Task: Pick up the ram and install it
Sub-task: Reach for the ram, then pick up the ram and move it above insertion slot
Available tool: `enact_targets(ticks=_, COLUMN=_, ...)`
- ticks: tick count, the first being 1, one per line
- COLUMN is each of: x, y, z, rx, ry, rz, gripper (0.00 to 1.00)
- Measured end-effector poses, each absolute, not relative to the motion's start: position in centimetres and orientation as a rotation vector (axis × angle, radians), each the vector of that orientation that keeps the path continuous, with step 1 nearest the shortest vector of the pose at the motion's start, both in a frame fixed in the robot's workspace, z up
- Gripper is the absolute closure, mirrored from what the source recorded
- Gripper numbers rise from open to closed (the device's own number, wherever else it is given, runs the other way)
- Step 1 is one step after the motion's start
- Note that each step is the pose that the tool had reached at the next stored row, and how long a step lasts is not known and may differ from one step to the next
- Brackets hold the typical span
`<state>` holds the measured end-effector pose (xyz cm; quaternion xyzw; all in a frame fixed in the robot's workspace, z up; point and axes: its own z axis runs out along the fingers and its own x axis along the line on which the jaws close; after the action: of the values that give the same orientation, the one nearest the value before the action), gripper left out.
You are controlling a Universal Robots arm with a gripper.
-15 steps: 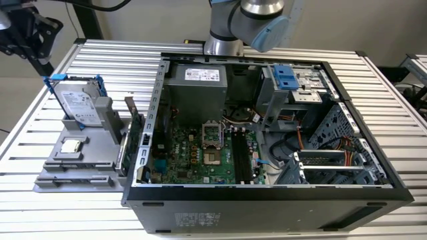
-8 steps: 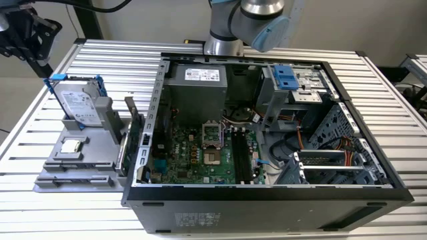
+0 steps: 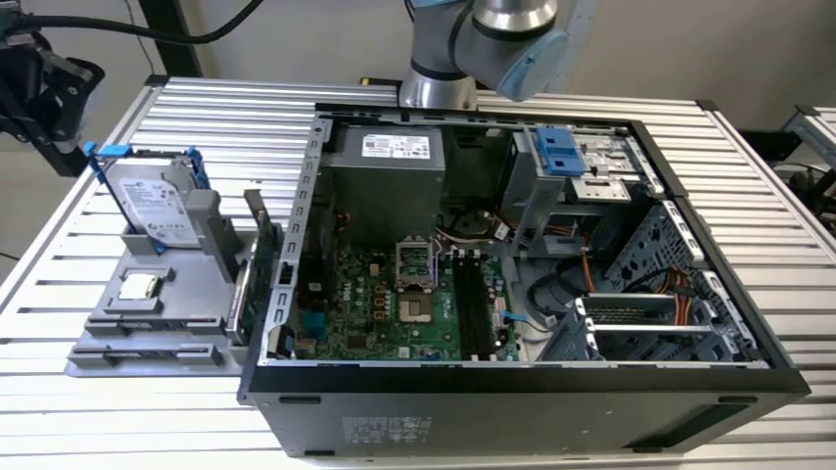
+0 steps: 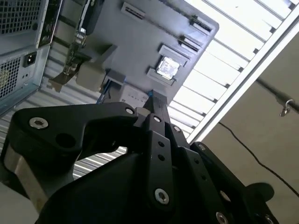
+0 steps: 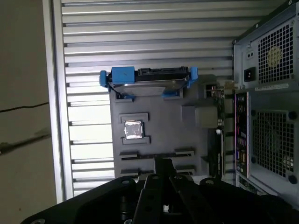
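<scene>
The ram [image 3: 238,299] looks like a thin grey strip standing on edge in the grey parts holder [image 3: 144,343]. It is on the holder's side nearest the exterior camera. The black memory slots [image 3: 471,304] on the green motherboard hold nothing. My gripper [image 3: 53,117] hangs at the exterior view's far left, beyond the holder and well above the table. In both wrist views its black fingertips [image 5: 162,164] [image 4: 156,100] meet in one point over the holder, with nothing between them.
The holder also carries a silver hard drive in a blue frame [image 3: 151,201], a square processor chip [image 3: 137,286] and a green expansion card [image 3: 261,245]. A power supply [image 3: 386,186] and drive cage [image 3: 575,162] fill the case's far end. The slatted table's edge [image 5: 56,116] runs beside the holder.
</scene>
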<state>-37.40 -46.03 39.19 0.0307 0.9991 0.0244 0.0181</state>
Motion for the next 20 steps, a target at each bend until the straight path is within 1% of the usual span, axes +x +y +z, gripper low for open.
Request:
enact_targets(ticks=10, x=-37.3, y=-50.3, z=39.1, rx=0.095, ry=3.104, rz=0.076, gripper=1.0)
enact_targets(ticks=16, x=-37.1, y=-51.6, z=39.1, rx=0.093, ry=3.104, rz=0.076, gripper=1.0)
enact_targets(ticks=20, x=-37.1, y=-51.6, z=39.1, rx=0.092, ry=3.104, rz=0.076, gripper=1.0)
